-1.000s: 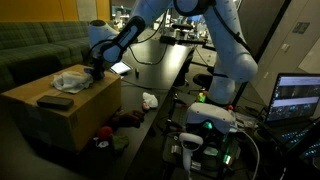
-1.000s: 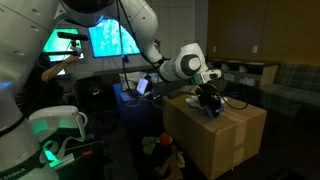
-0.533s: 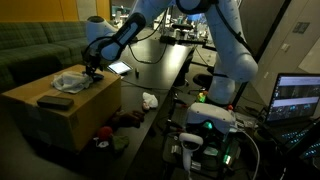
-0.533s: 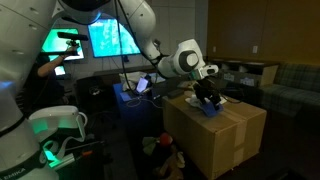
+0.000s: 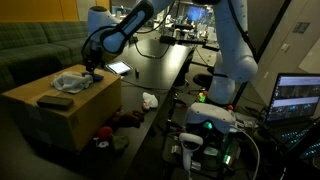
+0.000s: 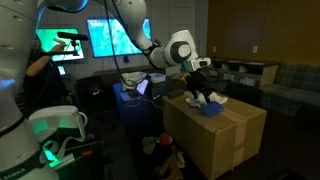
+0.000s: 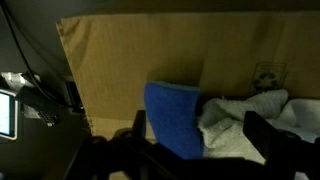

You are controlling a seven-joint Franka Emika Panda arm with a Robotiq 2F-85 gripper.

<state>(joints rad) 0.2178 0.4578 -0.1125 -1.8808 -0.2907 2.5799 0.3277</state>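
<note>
Cardboard fills most of my wrist view: the flat brown top of a cardboard box [image 7: 130, 60], with my hand [image 7: 198, 142] hanging just above it. My fingers [image 7: 262, 132] are spread wide, dark shapes at the lower edge of that view, and nothing is pinched between them.

Below the gap lie two things. A blue cloth [image 7: 172, 118] rests flat on the box top, and a white crumpled cloth [image 7: 238, 120] touches its side, partly lying over its edge. I am touching neither.

In both exterior views my hand [image 5: 92, 68] [image 6: 198, 88] hovers over one end of the cardboard box [image 5: 62, 118] [image 6: 220, 142], fingers pointing down. In an exterior view the blue cloth [image 6: 211, 110] lies near the box's front edge with the white crumpled cloth [image 6: 216, 99] just behind it. In an exterior view the blue cloth sits right under me, with the white crumpled cloth beside it, and a dark flat object [image 5: 55, 101] lies farther along the same box top, apart from both cloths. I cannot tell what that object is.

A green couch [image 5: 35, 50] stands behind the box.
</note>
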